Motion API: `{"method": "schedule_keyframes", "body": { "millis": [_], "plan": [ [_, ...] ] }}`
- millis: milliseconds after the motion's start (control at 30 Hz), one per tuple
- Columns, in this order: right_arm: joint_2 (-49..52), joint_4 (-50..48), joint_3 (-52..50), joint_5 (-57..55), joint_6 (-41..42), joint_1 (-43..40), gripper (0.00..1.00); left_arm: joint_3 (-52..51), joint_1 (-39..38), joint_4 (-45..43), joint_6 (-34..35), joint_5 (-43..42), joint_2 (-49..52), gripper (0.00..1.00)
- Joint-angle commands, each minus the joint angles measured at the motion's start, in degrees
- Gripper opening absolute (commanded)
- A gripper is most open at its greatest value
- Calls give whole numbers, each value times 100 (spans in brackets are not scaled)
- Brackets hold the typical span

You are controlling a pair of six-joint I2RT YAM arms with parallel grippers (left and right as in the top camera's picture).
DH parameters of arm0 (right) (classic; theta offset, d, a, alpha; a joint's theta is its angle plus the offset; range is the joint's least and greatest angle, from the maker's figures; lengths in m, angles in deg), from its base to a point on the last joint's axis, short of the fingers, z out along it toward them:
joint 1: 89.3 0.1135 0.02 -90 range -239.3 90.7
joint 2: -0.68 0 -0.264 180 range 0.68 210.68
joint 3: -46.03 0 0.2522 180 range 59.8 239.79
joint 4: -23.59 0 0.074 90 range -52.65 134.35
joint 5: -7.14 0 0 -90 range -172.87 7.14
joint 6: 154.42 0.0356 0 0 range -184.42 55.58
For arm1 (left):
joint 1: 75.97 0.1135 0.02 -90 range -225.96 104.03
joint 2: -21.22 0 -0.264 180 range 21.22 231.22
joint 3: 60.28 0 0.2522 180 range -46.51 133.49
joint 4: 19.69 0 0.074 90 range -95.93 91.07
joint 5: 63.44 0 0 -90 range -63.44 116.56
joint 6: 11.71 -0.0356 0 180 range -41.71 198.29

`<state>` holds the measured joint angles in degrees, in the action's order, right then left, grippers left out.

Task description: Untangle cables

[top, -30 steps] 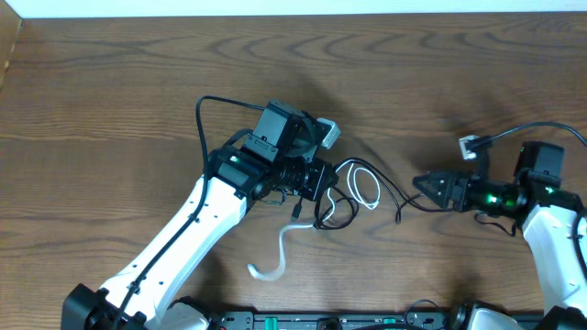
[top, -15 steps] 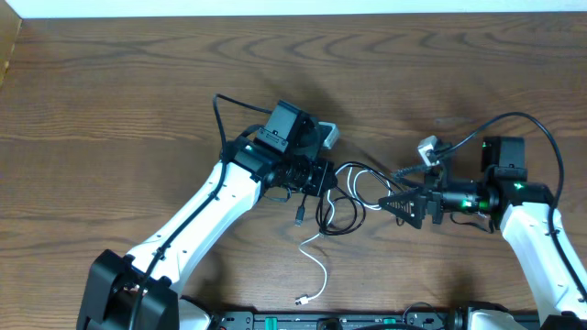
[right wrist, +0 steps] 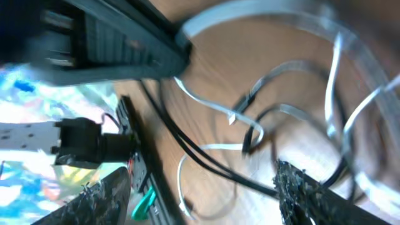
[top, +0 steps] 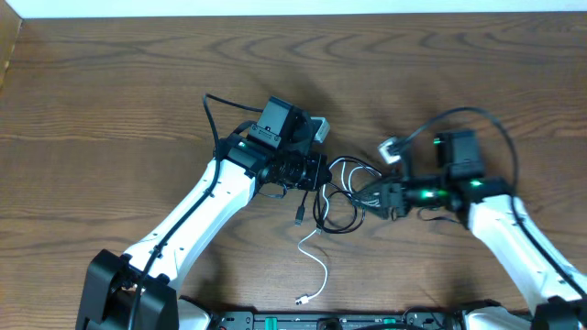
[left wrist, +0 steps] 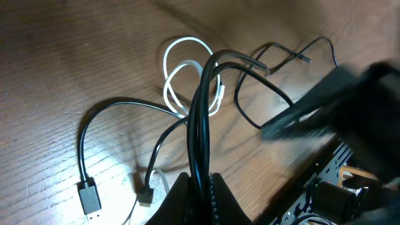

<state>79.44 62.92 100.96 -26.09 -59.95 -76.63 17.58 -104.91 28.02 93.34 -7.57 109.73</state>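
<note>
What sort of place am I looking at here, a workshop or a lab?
Most likely a robotics lab bench: a white left arm and right arm reach over a wooden table, thin cables lie tangled between them, and an equipment rail lines the near edge.

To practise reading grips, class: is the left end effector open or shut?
Shut. The left wrist view shows the left end effector clamped on thin black cables that rise out of it.

White arm shells (top: pixel 188 225), black joints (top: pixel 292 170), green LEDs (top: pixel 426 192), black wires (top: pixel 205 105)
</note>
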Motion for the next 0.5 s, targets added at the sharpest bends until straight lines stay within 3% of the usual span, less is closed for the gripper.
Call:
{"method": "schedule_keyframes", "body": {
  "millis": [0, 167, 467],
  "plan": [
    [291, -164, 59, -1082, 1482, 632, 65, -13, 15, -20, 35, 7, -2, 8],
    [667, -479, 59, -3167, 2686, 1475, 64, -13, 17, 24, 26, 46, -2, 8],
    [1005, -332, 59, -5963, 3950, 2433, 67, -13, 72, 511, 7, 857, -2, 8]
  ]
}}
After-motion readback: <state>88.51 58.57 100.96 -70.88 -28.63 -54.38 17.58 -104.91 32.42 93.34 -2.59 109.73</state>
